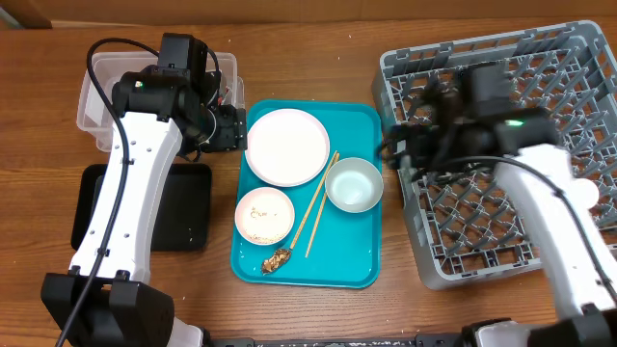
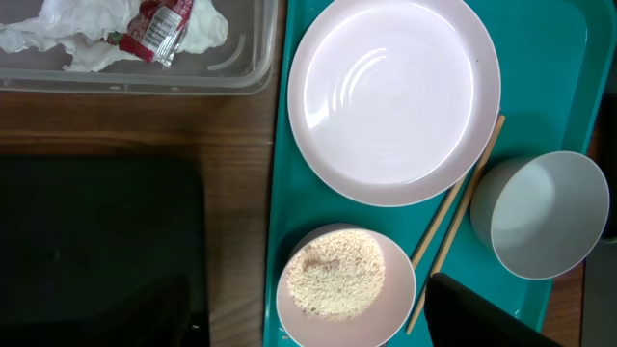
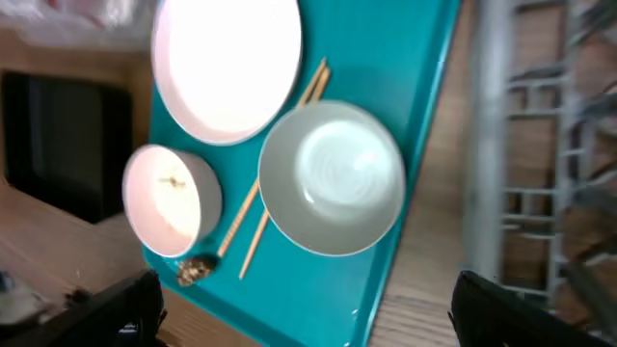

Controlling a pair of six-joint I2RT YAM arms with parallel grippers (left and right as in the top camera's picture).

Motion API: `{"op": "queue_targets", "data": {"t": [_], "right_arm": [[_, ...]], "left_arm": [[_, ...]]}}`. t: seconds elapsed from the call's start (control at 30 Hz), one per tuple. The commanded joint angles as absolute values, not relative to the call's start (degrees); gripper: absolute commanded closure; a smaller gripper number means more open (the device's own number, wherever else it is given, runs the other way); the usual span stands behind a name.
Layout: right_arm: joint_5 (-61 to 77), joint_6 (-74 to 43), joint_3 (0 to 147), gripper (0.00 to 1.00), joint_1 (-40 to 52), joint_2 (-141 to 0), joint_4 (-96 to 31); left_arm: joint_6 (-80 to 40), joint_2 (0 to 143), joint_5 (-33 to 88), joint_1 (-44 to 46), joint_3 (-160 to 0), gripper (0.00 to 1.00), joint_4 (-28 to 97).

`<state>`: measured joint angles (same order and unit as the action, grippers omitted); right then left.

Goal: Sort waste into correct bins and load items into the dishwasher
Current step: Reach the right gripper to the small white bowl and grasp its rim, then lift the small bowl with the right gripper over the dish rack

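A white plate (image 1: pixel 287 145), a white bowl of rice (image 1: pixel 264 214), a pale bowl (image 1: pixel 354 184), wooden chopsticks (image 1: pixel 318 200) and a brown food scrap (image 1: pixel 277 258) lie on the teal tray (image 1: pixel 357 260). The clear tub (image 1: pixel 96 101) holds the crumpled napkin (image 2: pixel 58 39) and the red-and-white wrapper (image 2: pixel 159 24). My left gripper (image 1: pixel 227 125) is open and empty between the tub and the plate. My right gripper (image 1: pixel 400 149) is open and empty at the grey dish rack's (image 1: pixel 540 77) left edge, just right of the pale bowl (image 3: pixel 333 178).
The black tray (image 1: pixel 183 207) lies in front of the clear tub, left of the teal tray. The dish rack fills the right side of the wooden table. My right arm reaches across the rack.
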<state>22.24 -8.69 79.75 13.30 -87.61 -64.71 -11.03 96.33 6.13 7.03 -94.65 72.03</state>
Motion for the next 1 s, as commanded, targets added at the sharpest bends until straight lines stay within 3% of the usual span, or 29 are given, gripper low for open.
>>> {"op": "queue_targets", "data": {"t": [0.0,0.2,0.47,0.57,0.73,0.97], "right_arm": [[14.8,-17.0,80.7,0.03,19.6,-92.4,-64.7],[10.4,-30.6,80.6,0.02,25.2,-100.9,-64.8],[8.1,-36.3,79.8,0.05,25.5,-108.7,-63.5],[7.5,-37.5,79.0,0.15,25.4,-110.1,-61.7],[7.0,-39.3,76.6,0.49,25.4,-110.5,-59.1],[5.8,-39.3,76.6,0.78,25.4,-110.5,-59.1]], "left_arm": [[-11.8,95.9,5.5,7.2,-95.5,0.20,71.9],[-11.8,95.9,5.5,7.2,-95.5,0.20,71.9],[-11.6,95.9,5.5,7.2,-95.5,0.20,71.9],[-11.6,95.9,5.4,7.2,-95.5,0.20,71.9],[-11.6,95.9,5.4,7.2,-95.5,0.20,71.9],[-11.6,95.9,5.4,7.2,-95.5,0.20,71.7]]}}
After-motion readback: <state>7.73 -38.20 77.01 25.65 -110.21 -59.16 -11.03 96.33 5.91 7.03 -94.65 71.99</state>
